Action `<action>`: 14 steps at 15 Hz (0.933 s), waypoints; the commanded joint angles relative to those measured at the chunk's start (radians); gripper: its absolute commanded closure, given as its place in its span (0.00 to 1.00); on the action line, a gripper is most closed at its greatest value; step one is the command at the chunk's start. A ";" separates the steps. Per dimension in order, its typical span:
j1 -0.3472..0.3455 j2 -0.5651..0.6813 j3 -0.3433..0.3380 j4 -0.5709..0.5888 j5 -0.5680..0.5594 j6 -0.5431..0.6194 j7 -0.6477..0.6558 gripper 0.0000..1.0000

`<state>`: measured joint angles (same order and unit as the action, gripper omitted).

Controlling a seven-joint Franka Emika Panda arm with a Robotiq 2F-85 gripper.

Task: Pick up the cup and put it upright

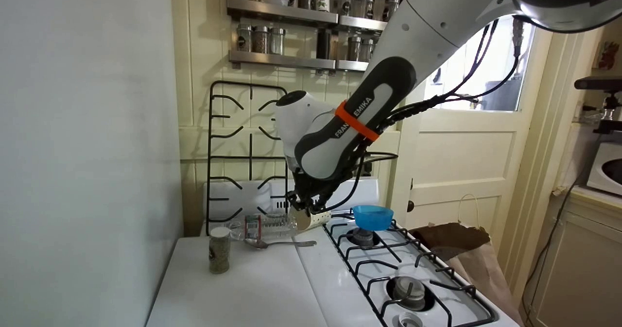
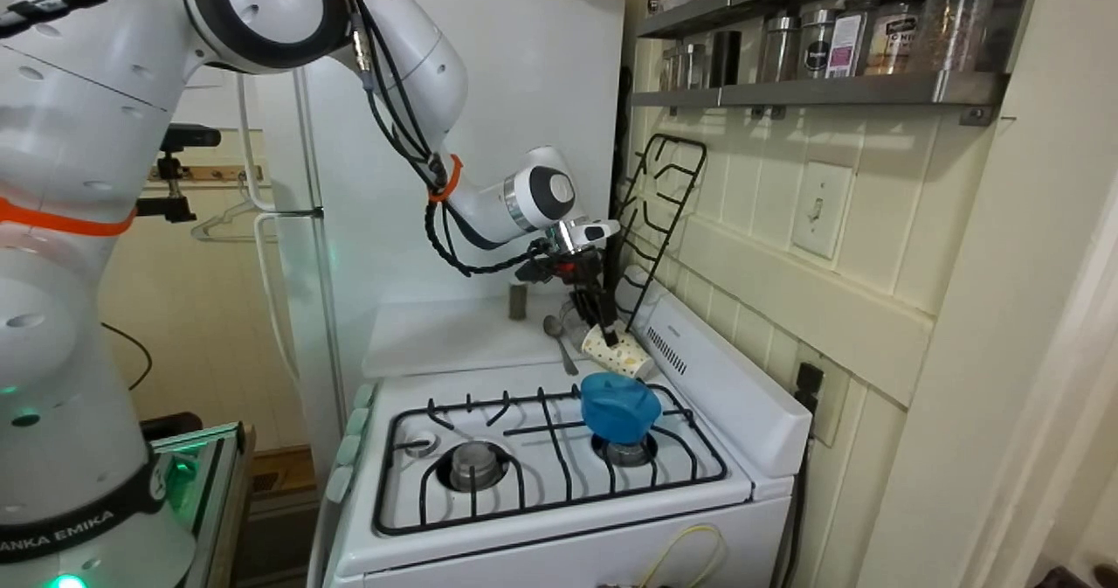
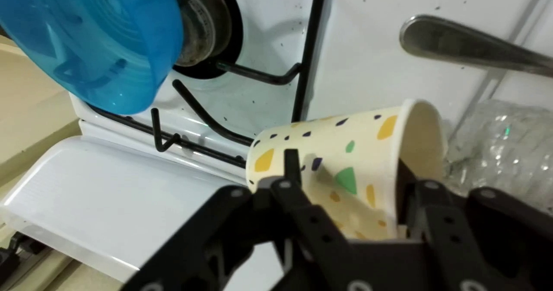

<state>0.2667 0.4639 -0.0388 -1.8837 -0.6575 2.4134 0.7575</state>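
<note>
Claw (image 3: 347,163) is spread apart, nothing pinched between the fingers (image 3: 292,165). One sits over the side of the cup (image 3: 341,152), the other at its mouth, and I can't tell if either touches. Looks to me like it's set to nip the cup at the lip, which seems smart: papery stuff would probably crumple if you squeezed the whole body.

Cup's lying on its side on the stovetop (image 3: 354,75), base end beside the burner grate (image 3: 307,62), mouth facing a clear bottle (image 1: 274,226) that's also on its side, right next to it. The stove's back panel (image 2: 716,383) probably stops it rolling that way and the bottle likely blocks a slide mouth-first, so kinda handy for the grab.

Spoon (image 1: 291,243) lies nearby, likely just clutter. Blue container (image 1: 372,218) perches over the burner (image 2: 627,453) closest to the back panel, so I'd steer wide of it.

Further out, a capped shaker (image 1: 219,254) stands on the flat white cover (image 1: 243,288), and a loose grate (image 1: 250,157) leans against the back, presumably stashed there to make room for that cover. Spice jars (image 1: 261,40) line the shelves (image 1: 286,61).
</note>
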 commanded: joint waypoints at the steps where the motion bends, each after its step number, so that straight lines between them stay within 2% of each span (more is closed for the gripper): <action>1: 0.008 -0.001 -0.010 0.002 -0.003 -0.004 -0.007 0.81; 3: 0.018 -0.048 -0.012 -0.023 -0.005 -0.018 0.014 0.95; 5: 0.018 -0.097 -0.010 -0.047 0.003 -0.024 0.030 1.00; 10: -0.006 -0.222 0.035 -0.125 0.098 -0.002 0.040 0.99; 12: -0.043 -0.294 0.083 -0.211 0.212 0.110 -0.073 0.99; 14: -0.041 -0.330 0.120 -0.252 0.296 0.166 -0.177 0.99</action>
<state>0.2485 0.2279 0.0250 -2.0173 -0.4760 2.4883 0.7066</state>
